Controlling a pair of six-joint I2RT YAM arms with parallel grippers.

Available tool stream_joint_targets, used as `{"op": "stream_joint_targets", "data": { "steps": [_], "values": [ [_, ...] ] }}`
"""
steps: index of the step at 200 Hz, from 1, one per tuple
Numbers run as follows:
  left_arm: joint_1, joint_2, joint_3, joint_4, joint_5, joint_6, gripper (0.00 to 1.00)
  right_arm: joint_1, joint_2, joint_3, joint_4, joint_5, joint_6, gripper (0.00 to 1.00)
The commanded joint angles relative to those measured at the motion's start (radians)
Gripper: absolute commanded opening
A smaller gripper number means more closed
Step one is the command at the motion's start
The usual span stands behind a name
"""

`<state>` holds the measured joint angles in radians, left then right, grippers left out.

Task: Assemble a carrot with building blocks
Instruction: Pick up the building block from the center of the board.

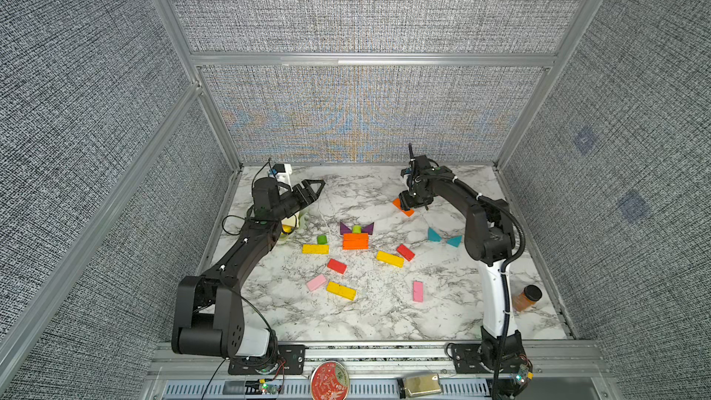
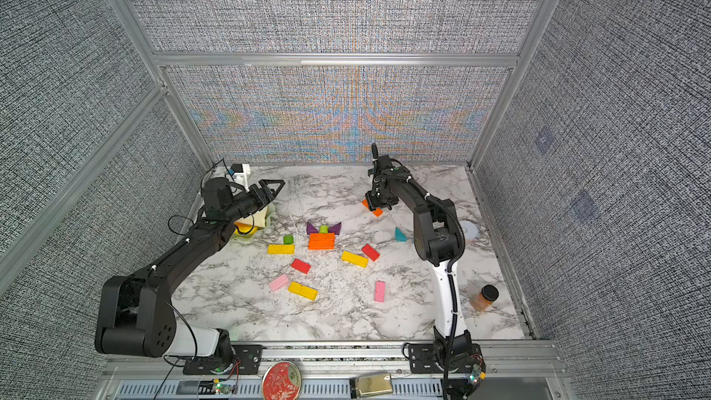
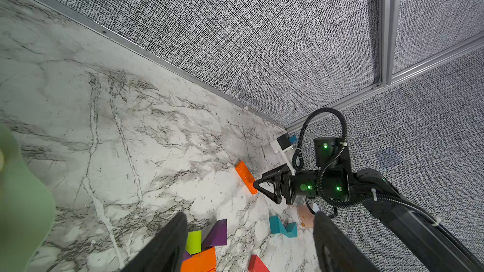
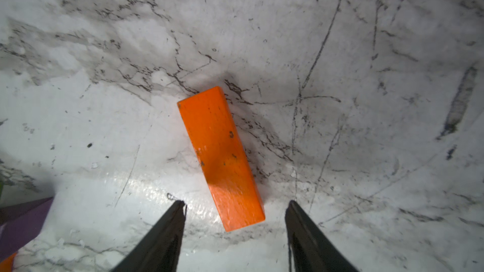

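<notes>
**Marble tabletop and its load**

A white marble table point(image 1: 384, 317) is strewn with building blocks point(image 1: 356, 241). A lone orange bar point(image 4: 220, 155) is laid flat just under the right gripper point(image 4: 235, 205); an amber jar point(image 1: 526, 297) is stood well in front of it.

**Orange bar beside the right gripper's tips**

Across the marble table point(image 3: 110, 116): right gripper point(image 3: 255, 185) pointing at a loose orange bar point(image 3: 245, 177), one triangular finger point(image 3: 269, 187) touching or nearly touching its end; whether gripped, unclear. Nearby, two teal triangles point(image 3: 282, 227) side by side. Closer in, a green stub point(image 3: 193, 242) against a purple triangle point(image 3: 217, 234), above an orange block point(image 3: 200, 260); a red bar point(image 3: 256, 264) at the frame edge. Blurred green shape point(image 3: 23, 205) very close.
</notes>
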<state>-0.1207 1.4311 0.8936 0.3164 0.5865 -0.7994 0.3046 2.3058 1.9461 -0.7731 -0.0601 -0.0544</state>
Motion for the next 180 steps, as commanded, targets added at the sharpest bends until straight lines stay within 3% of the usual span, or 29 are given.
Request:
{"op": "stream_joint_targets", "data": {
  "steps": [1,44,108,140,180],
  "values": [
    [0.002,0.007,0.004,0.01,0.006,0.018,0.77,-0.002,0.016,0.015,-0.026,-0.005,-0.026,0.6],
    [0.002,0.009,0.009,0.009,0.012,0.015,0.77,0.002,0.072,0.065,-0.055,-0.003,-0.033,0.5],
    [0.001,0.004,0.01,0.009,0.013,0.016,0.77,0.037,0.061,0.031,-0.038,0.023,-0.03,0.25],
    [0.001,0.003,0.009,0.009,0.013,0.016,0.77,0.059,-0.053,-0.066,0.042,0.061,0.0,0.18],
    [0.001,-0.006,0.009,0.008,0.009,0.016,0.77,0.122,-0.263,-0.222,0.115,0.077,0.031,0.17]
  ]
}}
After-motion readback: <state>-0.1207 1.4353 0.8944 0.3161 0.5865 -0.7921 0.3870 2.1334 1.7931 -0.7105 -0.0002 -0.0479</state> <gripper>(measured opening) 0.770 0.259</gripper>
